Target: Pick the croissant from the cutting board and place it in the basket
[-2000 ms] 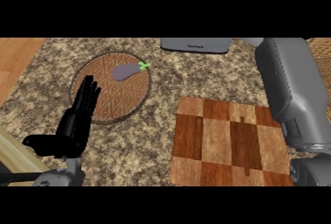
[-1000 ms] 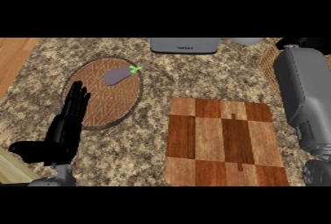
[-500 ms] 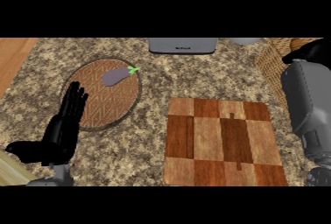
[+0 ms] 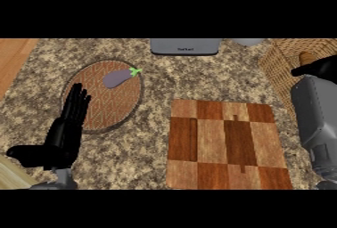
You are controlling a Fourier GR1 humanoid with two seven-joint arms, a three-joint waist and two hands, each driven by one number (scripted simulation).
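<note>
Your left hand rested open at lower left, fingers straight. Your right hand hung over the basket; clamped or apart, cannot tell. The croissant showed just beside it, over the basket, off the cutting board.

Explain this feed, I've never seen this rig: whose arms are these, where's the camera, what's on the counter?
It is one view, looking steeply down from the robot's head at a kitchen counter. The grey forearms entering from below are the robot's own, each ending in a black hand. The left hand rests open at lower left, holding nothing. The right hand is over the wicker basket at upper right, with a brown piece, probably the croissant, beside it; whether it grips it is hidden. The wooden cutting board shows only bare wood. An eggplant lies on a round brown plate, and a grey appliance sits at the far edge.
</note>
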